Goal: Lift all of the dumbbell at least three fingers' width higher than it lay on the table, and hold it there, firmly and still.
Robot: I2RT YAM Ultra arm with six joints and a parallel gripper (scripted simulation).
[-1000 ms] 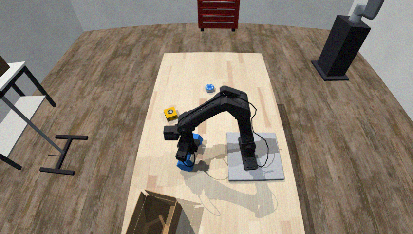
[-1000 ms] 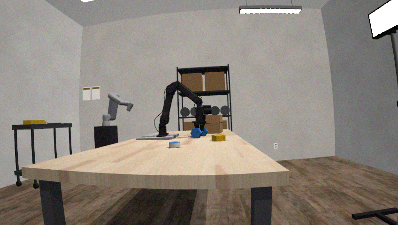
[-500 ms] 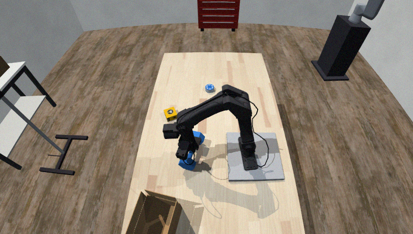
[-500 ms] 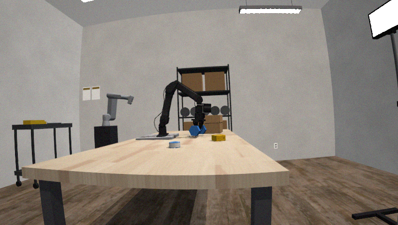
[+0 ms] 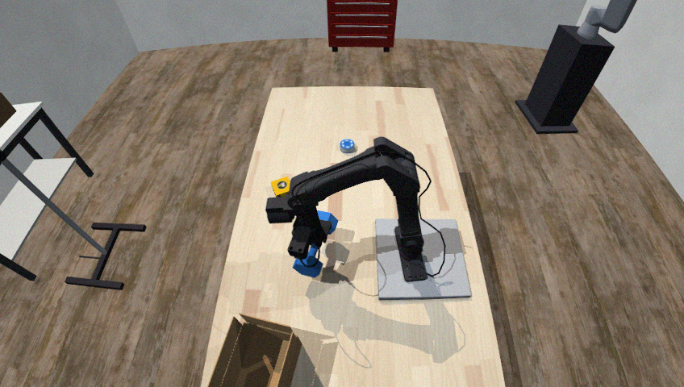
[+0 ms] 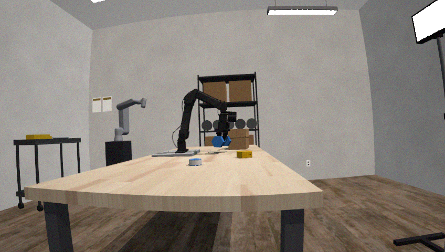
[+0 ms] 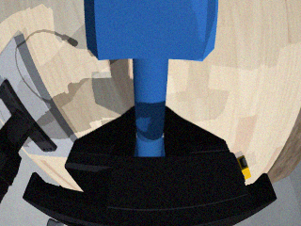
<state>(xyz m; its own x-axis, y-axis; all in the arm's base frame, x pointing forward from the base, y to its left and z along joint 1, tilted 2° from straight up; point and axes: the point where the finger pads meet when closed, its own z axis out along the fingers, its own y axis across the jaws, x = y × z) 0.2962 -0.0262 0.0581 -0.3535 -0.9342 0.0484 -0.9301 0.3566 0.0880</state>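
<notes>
My black parallel gripper (image 7: 150, 137) is clenched on the bar of the blue hex-ended dumbbell (image 7: 150, 85), jaws seated about mid-handle, one hex head showing directly ahead of the fingers in the wrist view. The other head is hidden behind the tool body there.

From the exterior view the dumbbell (image 6: 221, 140) hangs below the gripper (image 6: 222, 134), apart from the pale wooden table (image 6: 175, 184), with visible air under both heads. From above, the dumbbell (image 5: 311, 264) runs roughly level beneath the wrist, its shadow lying detached, off to the base side. I judge the lift height as probably met; what is left is the steady hold.

Outward from the tool: a small yellow block (image 5: 281, 185) sits just beyond the forearm, not touching. A blue-and-white round puck (image 5: 347, 145) lies well off, near the elbow. The grey base plate (image 5: 456, 287) is on the arm's root side. An open cardboard box (image 5: 249, 350) sits at the near table edge, well apart.

Risks from here:
- The bar is smooth and round; if grip is off centre, the heavier side could rotate the dumbbell in the jaws and dip one head.
- Any wrist jitter would spoil the "still" condition.
- Arm is extended; sag could cost height.
- Lowering or swinging toward the yellow block could clip it.
</notes>
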